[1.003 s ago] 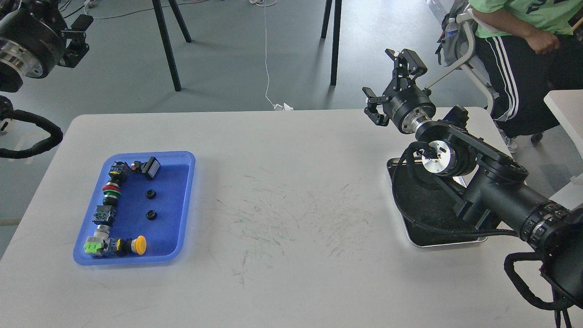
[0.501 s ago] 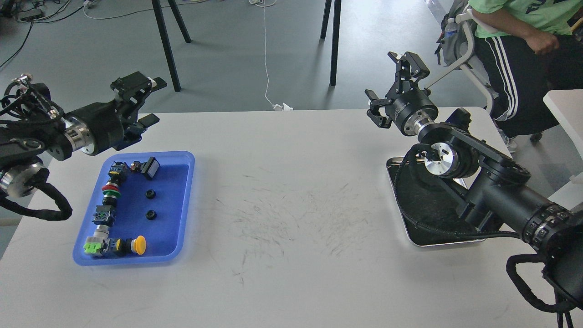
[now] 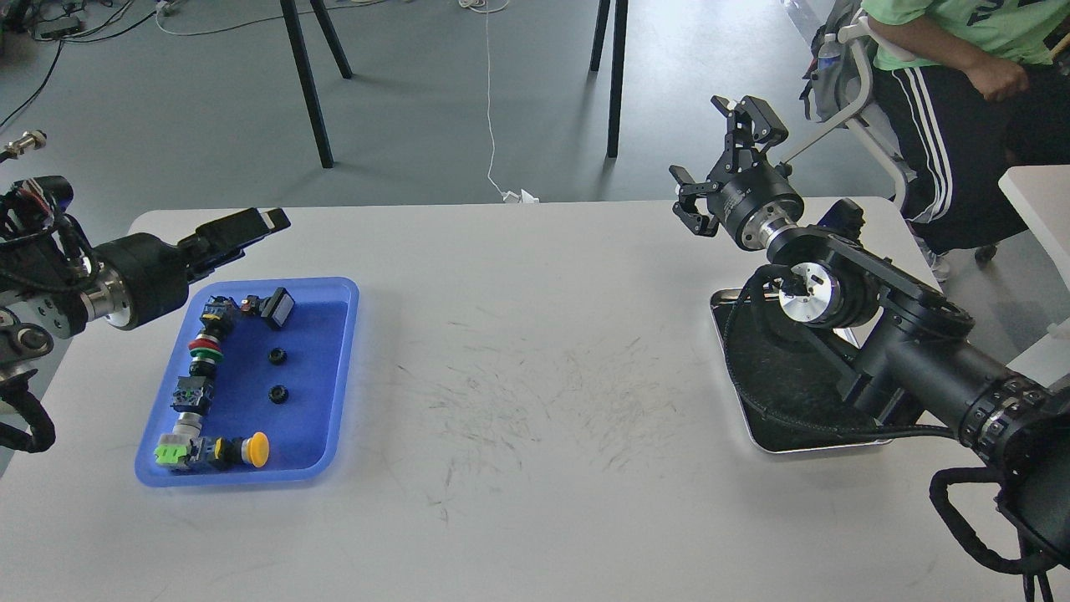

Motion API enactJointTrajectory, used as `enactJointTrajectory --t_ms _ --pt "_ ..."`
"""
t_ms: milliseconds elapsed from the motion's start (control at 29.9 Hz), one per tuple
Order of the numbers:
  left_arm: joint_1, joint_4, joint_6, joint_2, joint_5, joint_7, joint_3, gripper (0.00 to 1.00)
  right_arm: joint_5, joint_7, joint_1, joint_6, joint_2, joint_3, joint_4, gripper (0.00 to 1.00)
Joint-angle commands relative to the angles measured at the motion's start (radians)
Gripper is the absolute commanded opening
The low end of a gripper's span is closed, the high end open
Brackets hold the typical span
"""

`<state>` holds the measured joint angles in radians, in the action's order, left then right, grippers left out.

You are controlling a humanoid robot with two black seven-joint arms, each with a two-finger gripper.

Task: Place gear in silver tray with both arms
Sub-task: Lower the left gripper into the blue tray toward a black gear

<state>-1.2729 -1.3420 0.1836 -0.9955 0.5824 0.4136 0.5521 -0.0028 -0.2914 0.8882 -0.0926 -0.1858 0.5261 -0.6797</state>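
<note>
**A:** Head view, was it? What lay on the white table (image 3: 518, 518)?

**B:** On the left side sat a blue tray (image 3: 338, 376) holding a column of push-button switches along its left wall, a yellow-capped button (image 3: 255, 449) near its front, a black switch block (image 3: 277, 306) at its back, and two small black gears (image 3: 277, 357) and (image 3: 277, 394) lying apart on the bare blue floor. On the right side sat the silver tray (image 3: 773, 443), its dark inner surface partly covered by the right arm (image 3: 919, 368) that crossed above it.

**A:** And the grippers?

**B:** The right gripper (image 3: 727, 163) was raised near the far right edge of the table, beyond the silver tray; its two fingers stood clearly apart, with nothing between them. The left gripper (image 3: 242, 227) came in from the left, reaching over the table just behind the far left corner of the blue tray. It was seen side-on and dark, so I could not tell whether its fingers were apart or together. I saw nothing held in it.

**A:** Were the gears anywhere near the silver tray?

**B:** No. Both lay in the blue tray, well apart from the silver one, across a stretch of scuffed tabletop. A seated person (image 3: 961, 50) in a green shirt was beyond the table's far right corner.
</note>
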Motion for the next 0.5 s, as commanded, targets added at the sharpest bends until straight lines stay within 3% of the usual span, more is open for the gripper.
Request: enactJointTrajectory --t_ms 0,134,201,468 --pt "0.012 0.001 -0.004 -0.005 -0.009 0.013 -0.001 0.98 0.000 0.000 0.000 0.001 0.000 0.000 0.000 0.99" --pt "0.027 0.011 -0.007 -0.003 0.010 0.028 0.008 0.98 0.000 0.000 0.000 0.001 0.000 0.000 0.000 0.99" --pt "0.026 -0.002 -0.010 -0.014 0.039 0.075 0.008 0.98 0.000 0.000 0.000 0.001 0.000 0.000 0.000 0.99" --pt "0.017 0.010 -0.029 0.001 0.165 0.075 0.044 0.98 0.000 -0.002 -0.002 0.001 0.003 0.000 -0.001 0.99"
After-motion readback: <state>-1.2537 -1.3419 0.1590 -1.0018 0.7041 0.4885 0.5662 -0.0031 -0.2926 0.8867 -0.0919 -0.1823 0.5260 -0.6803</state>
